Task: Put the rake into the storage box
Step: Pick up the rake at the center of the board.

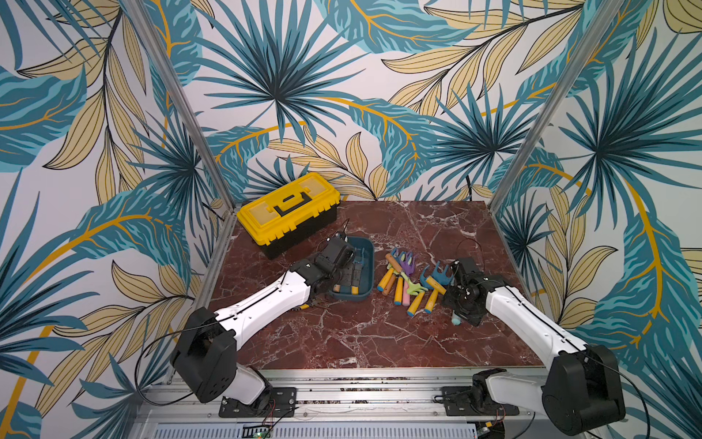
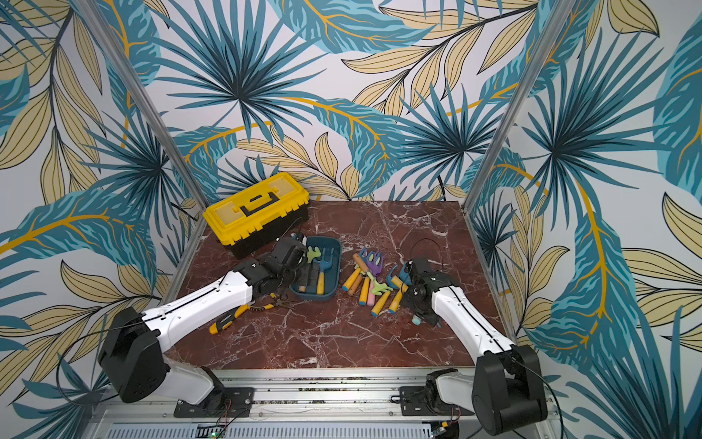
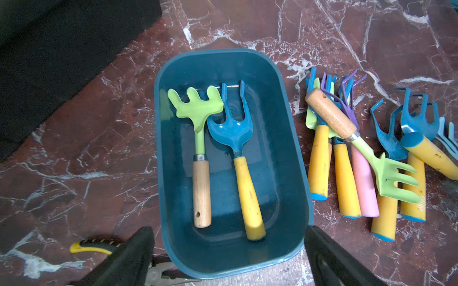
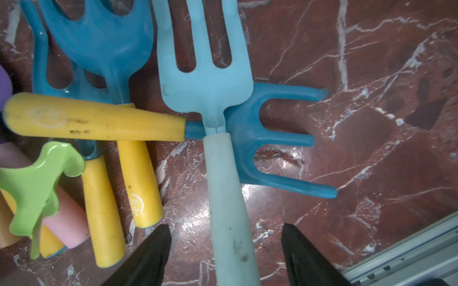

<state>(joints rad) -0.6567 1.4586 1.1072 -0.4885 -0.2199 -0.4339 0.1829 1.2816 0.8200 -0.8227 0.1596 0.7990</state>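
The storage box [image 3: 280,123], a shallow teal tub, holds a green rake with a wooden handle [image 3: 198,111] and a blue rake with a yellow handle [image 3: 233,128]. My left gripper [image 3: 229,227] hangs open over the box's near end with nothing between its fingers. In both top views it sits over the box [image 1: 370,273] [image 2: 336,266]. My right gripper [image 4: 225,225] is open and straddles the pale handle of a light blue rake [image 4: 205,81] lying on the table. There is a gap on each side of the handle. This rake lies at the right edge of a pile of rakes [image 1: 410,277].
A yellow-lidded black toolbox [image 1: 288,213] stands behind the box at the back left. A yellow-handled knife [image 2: 228,319] and pliers [image 2: 273,304] lie under my left arm. The table's aluminium rail [image 4: 409,250] runs close to my right gripper.
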